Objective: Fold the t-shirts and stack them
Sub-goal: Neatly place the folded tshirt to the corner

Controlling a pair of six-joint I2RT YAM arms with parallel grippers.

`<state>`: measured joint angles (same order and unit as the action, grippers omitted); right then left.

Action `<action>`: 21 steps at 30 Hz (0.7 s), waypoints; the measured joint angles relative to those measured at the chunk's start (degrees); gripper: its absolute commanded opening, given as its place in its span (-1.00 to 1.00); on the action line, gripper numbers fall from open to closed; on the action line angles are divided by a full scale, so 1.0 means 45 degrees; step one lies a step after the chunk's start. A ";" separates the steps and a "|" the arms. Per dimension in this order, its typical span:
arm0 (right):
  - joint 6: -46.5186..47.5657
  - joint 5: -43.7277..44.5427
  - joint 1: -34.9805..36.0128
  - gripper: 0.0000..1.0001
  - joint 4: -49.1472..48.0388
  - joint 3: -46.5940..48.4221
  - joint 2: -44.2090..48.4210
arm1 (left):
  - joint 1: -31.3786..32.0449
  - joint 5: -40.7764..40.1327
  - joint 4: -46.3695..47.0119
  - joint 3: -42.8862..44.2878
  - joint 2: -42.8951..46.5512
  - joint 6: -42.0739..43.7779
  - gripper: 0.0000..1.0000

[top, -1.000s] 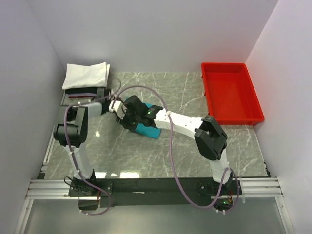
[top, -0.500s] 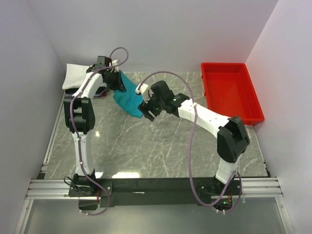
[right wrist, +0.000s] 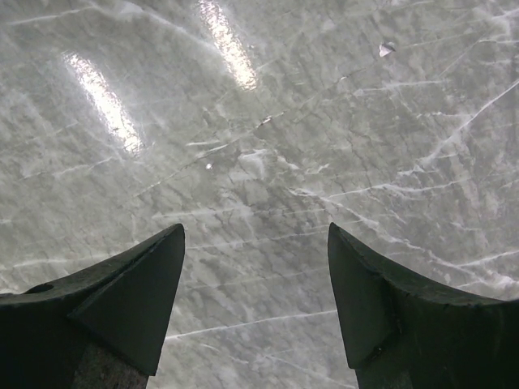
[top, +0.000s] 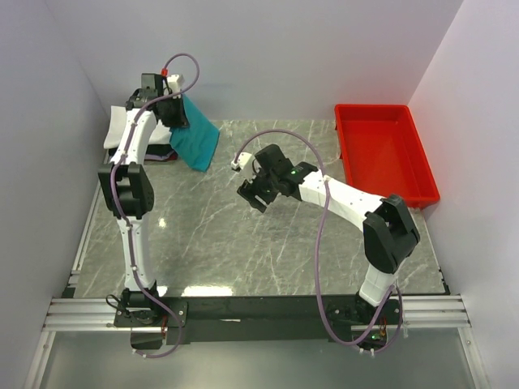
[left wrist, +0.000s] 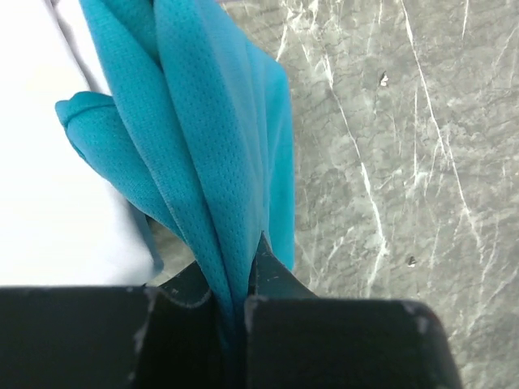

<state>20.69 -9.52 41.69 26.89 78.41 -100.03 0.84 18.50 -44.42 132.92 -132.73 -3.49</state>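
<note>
A teal-blue t-shirt [top: 196,142] hangs bunched from my left gripper [top: 173,109], raised at the far left of the table. In the left wrist view the fingers are shut on the teal folds [left wrist: 211,162], with my left gripper [left wrist: 239,275] pinching them tightly. A folded white t-shirt [top: 118,130] lies beneath it on a pile with a dark t-shirt [top: 159,152], and the white cloth [left wrist: 49,203] shows at the left. My right gripper [top: 250,194] hovers open over the middle of the table, and the right gripper [right wrist: 255,235] has nothing between its fingers.
A red plastic tray [top: 422,166] stands at the back right of the marble table [top: 268,243]. Walls close in the left, back and right sides. The right arm stretches across the table's middle.
My left gripper has lifted the teal t-shirt up and back toward the pile at the far left. My right gripper let go of the shirt, opened, and drew back to the table's middle.
</note>
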 measured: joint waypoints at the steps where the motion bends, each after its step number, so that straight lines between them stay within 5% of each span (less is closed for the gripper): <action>1: 0.0005 0.0010 0.0000 0.55 0.0000 0.0000 0.0010 | 0.0000 -0.0015 0.0073 -0.0063 0.0058 0.0068 -0.99; 21: 0.0389 0.0325 0.0000 0.54 0.0053 -0.0665 0.0797 | 0.0083 -0.0029 0.1073 -0.0398 0.2890 0.0311 -0.99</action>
<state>22.44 -8.05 41.69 27.14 75.42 -96.44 1.21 18.37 -39.59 131.13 -119.72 -2.09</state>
